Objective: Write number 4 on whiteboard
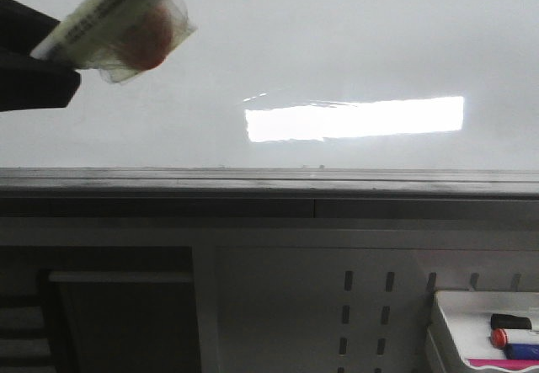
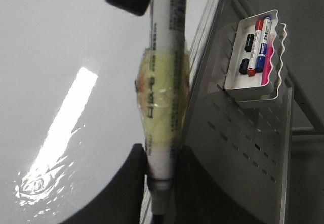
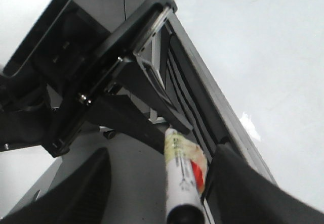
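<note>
Gripping a white marker [image 2: 164, 72] by its lower barrel, the left claw [image 2: 157, 183] has its dark fingers [image 2: 124, 183] closed around it, and clear yellowish tape with a reddish patch is wrapped about the marker's middle. In the front view that marker [image 1: 109, 7] slants across the upper left, over the whiteboard [image 1: 337, 45], whose glossy surface shows a bright rectangular reflection and no ink. A grey edge rail [image 1: 269, 179] runs along the board's lower side. The right claw [image 3: 167, 193] also shows a taped marker [image 3: 182, 178] between its fingers, though whether they press on it cannot be told. A small white tray [image 2: 255, 57] holds red, blue and black markers.
</note>
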Motion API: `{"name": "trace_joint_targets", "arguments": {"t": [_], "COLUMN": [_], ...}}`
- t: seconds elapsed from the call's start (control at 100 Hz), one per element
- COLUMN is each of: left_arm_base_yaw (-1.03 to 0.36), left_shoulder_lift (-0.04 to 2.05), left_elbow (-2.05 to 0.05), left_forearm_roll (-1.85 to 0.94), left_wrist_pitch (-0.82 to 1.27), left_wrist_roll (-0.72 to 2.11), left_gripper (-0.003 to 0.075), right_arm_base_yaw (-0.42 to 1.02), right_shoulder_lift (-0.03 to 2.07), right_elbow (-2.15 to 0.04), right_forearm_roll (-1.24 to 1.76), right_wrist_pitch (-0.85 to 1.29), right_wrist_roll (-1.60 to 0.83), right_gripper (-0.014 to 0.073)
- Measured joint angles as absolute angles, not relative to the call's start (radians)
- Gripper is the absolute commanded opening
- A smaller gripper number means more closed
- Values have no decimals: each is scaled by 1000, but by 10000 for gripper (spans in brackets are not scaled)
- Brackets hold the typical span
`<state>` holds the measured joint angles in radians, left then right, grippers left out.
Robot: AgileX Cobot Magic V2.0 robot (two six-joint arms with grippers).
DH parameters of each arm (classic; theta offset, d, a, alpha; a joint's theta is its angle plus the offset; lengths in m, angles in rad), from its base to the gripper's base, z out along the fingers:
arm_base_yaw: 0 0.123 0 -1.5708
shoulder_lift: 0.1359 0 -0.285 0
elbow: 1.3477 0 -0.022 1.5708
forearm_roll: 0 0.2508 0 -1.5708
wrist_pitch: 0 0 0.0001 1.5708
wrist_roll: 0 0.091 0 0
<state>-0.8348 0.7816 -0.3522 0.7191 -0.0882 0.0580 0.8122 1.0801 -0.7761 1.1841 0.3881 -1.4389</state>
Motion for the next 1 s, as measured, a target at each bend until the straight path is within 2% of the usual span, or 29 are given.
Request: {"name": "trace_joint_targets", "arguments": {"t": [0.18, 0.4, 0.58, 0.72, 0.79, 0.91, 1.0], "left_arm_base_yaw": [-835, -835, -835, -835, -835, -835, -835], "left_shoulder_lift": [782, 782, 782, 782, 782, 782, 766], "left_elbow": [-352, -352, -352, -352, -352, -354, -363], "left_forearm_roll": [729, 730, 731, 731, 728, 707, 663], "left_wrist_pitch": [-88, -88, -89, -87, -87, -83, -47], "left_wrist_roll": [58, 58, 58, 58, 58, 60, 60], "left_gripper": [-20, -20, -20, -15, 41, 281, 407], "right_arm_base_yaw": [814, 814, 814, 814, 814, 814, 814], "right_shoulder_lift": [1129, 1142, 1142, 1142, 1142, 1142, 1142], "right_elbow": [-799, -800, -800, -800, -800, -800, -800], "right_forearm_roll": [1187, 1187, 1187, 1187, 1187, 1189, 1192], "right_wrist_pitch": [384, 378, 366, 364, 364, 364, 363], "right_wrist_roll": [-1439, -1440, -1440, -1440, -1440, -1440, -1438], "right_gripper": [234, 121, -74, -64, -64, -64, -64]}}
